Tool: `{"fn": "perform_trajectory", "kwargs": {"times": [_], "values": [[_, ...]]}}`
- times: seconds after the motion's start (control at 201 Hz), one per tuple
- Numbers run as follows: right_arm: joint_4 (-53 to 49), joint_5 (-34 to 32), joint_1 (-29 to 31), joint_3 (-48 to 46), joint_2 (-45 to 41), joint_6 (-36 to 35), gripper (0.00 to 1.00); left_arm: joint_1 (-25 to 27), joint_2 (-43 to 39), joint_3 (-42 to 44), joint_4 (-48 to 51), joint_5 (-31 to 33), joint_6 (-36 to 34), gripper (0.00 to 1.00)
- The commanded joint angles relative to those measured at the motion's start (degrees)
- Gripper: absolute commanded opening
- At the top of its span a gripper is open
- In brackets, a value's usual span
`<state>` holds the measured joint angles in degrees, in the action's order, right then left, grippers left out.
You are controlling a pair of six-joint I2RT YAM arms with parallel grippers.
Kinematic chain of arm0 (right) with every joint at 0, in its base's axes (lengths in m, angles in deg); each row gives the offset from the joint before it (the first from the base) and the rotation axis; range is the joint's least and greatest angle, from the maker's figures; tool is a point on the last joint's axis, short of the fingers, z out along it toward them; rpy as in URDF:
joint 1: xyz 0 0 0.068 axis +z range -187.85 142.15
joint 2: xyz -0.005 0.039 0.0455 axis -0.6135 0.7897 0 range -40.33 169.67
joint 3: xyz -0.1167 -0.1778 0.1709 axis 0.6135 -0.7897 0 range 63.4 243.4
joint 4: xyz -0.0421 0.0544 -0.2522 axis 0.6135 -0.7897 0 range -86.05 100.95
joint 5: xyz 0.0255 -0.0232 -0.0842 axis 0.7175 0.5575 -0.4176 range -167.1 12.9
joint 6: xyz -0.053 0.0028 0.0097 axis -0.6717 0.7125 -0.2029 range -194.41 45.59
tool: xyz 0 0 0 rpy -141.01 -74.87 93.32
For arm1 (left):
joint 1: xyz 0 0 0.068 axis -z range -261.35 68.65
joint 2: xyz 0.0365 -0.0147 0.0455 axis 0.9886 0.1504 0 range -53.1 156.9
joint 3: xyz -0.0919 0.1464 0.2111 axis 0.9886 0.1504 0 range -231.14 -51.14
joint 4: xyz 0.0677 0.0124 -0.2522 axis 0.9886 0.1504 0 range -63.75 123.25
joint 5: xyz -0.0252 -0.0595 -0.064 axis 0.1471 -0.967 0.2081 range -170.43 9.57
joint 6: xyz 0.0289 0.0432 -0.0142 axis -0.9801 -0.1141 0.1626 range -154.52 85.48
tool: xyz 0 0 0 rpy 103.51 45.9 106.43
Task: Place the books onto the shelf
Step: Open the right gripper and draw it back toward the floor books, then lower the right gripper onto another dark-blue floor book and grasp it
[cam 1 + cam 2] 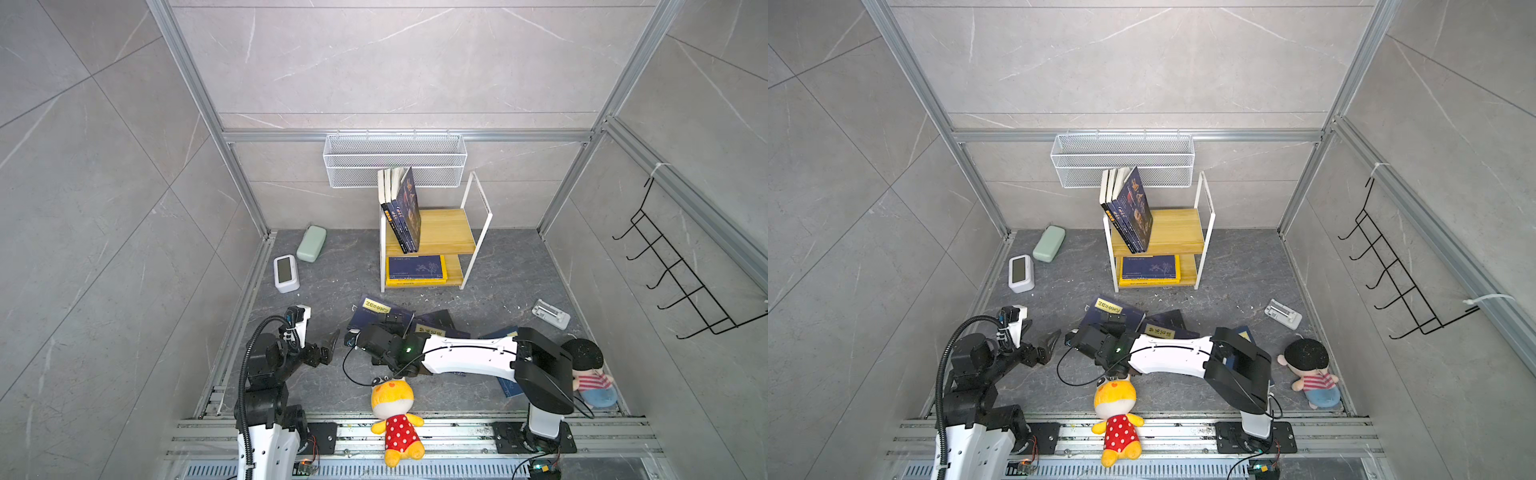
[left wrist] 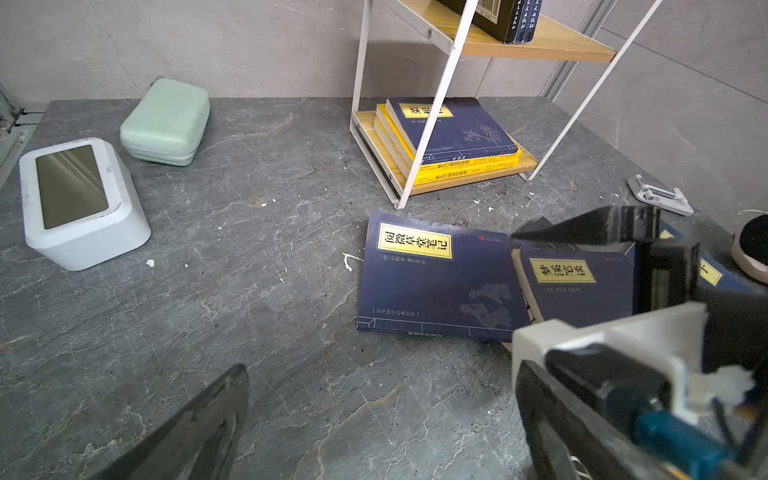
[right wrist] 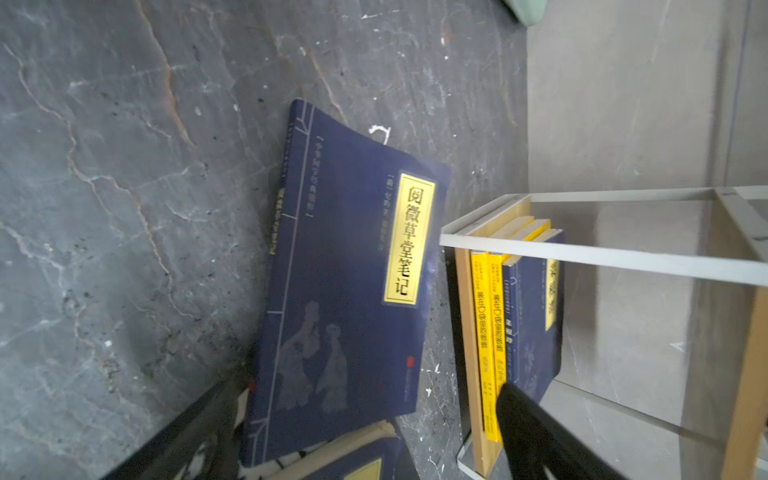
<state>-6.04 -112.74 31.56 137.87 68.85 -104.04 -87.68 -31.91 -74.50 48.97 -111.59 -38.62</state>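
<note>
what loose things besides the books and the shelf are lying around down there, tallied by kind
plush toys: 2 (yellow one, black-haired one)
white clock: 1
green case: 1
small white bracket: 1
total: 5

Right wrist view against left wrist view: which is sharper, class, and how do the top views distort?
Right wrist view: the navy book and shelf look softly smeared. Left wrist view: that book is crisp, so sharper. In both top views: the frame posts splay outward, wide-angle.
</note>
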Motion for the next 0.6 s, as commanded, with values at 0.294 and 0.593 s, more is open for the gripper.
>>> {"fn": "perform_trajectory", "kwargs": {"times": [0.294,0.593], "values": [[-7.8,-0.2,0.3,8.2,9.7,2.6,0.92,-0.5,-0.3,-2.3,-0.4,-0.9,0.2,1.0],[-8.8,-1.0,-1.9,9.4,13.6,2.8,0.83,0.0,0.4,-2.8,-0.2,-0.7,0.4,1.0]]}}
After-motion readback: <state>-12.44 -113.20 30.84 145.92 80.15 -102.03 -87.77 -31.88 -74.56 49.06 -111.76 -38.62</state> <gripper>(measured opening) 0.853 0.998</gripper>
